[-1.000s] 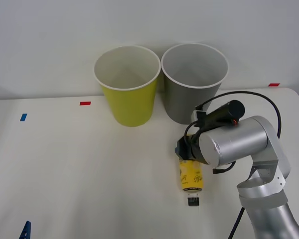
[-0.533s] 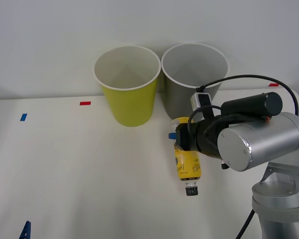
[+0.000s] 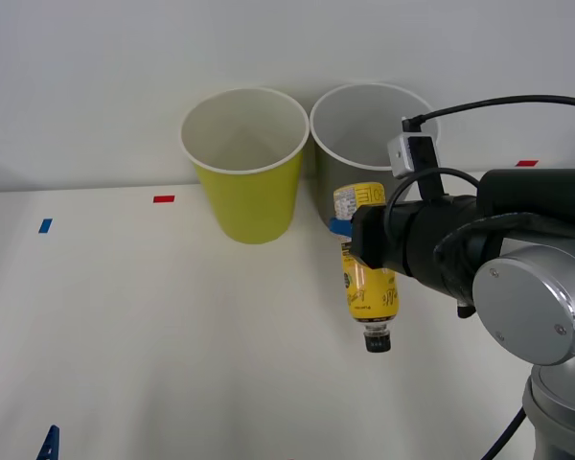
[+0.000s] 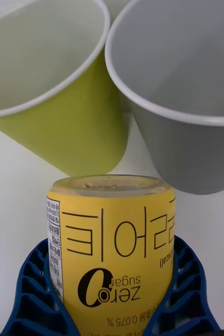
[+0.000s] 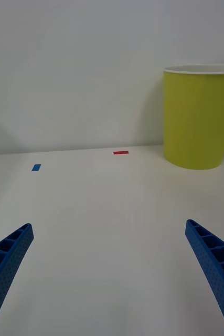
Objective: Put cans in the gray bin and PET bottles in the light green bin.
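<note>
PET bottle in right gripper — tilted, black cap down.

Bottle cap end cut off, fingers partly cropped

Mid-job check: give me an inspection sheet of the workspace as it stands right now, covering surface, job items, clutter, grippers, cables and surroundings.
Surface: white table, with red tape marks and a blue tape mark.
Job's things: PET bottle held off the table, cap pointing down, in front of the gray bin; light green bin stands upright beside the gray bin, on its left. What the front view shows of both bins' insides is bare.
Clutter: nothing seen.
Grippers: right gripper shut on the PET bottle's body; left gripper open, well above the table's near left.
Cables: black cable arching over the right arm.
Surroundings: plain white wall behind the table.
</note>
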Available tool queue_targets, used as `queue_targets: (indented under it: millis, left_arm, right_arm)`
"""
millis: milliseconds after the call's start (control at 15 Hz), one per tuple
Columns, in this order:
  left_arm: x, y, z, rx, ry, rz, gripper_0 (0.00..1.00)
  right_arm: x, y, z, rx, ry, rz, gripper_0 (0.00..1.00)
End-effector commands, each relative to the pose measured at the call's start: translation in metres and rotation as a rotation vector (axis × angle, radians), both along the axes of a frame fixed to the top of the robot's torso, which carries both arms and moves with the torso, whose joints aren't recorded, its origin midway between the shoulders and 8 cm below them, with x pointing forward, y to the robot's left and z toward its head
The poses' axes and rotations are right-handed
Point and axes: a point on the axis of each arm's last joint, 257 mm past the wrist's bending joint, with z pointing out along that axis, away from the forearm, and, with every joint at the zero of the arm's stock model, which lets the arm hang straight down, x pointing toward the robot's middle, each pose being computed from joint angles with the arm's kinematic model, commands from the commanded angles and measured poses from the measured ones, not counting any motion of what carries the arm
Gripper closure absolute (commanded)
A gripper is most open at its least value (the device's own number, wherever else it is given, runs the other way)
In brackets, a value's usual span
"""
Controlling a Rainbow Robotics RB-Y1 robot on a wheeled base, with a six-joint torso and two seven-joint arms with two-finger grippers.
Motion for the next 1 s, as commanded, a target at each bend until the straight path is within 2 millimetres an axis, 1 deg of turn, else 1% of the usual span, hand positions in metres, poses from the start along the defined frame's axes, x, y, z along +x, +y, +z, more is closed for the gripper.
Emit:
queue_targets:
  millis: [67,400,667,800,1000]
  left_arm:
    - [0.0,0.0,0.0,0.0,0.0,0.0,0.0]
    - [0.0,0.0,0.0,0.0,0.0,0.0,0.0]
    - [0.0,0.0,0.0,0.0,0.0,0.0,0.0]
    - [0.0,0.0,0.0,0.0,0.0,0.0,0.0]
    - [0.0,0.0,0.0,0.0,0.0,0.0,0.0]
  right_arm:
    - [0.002,0.002,0.033,-0.025,-0.1,-0.015,1.0]
    - [0.007,0.014,0.074,-0.015,-0.202,-0.022,1.0]
    - [0.01,0.029,0.117,0.012,-0.301,-0.011,1.0]
    - [0.009,0.042,0.138,0.019,-0.356,-0.002,1.0]
    - [0.004,0.063,0.161,0.019,-0.413,0.025,1.0]
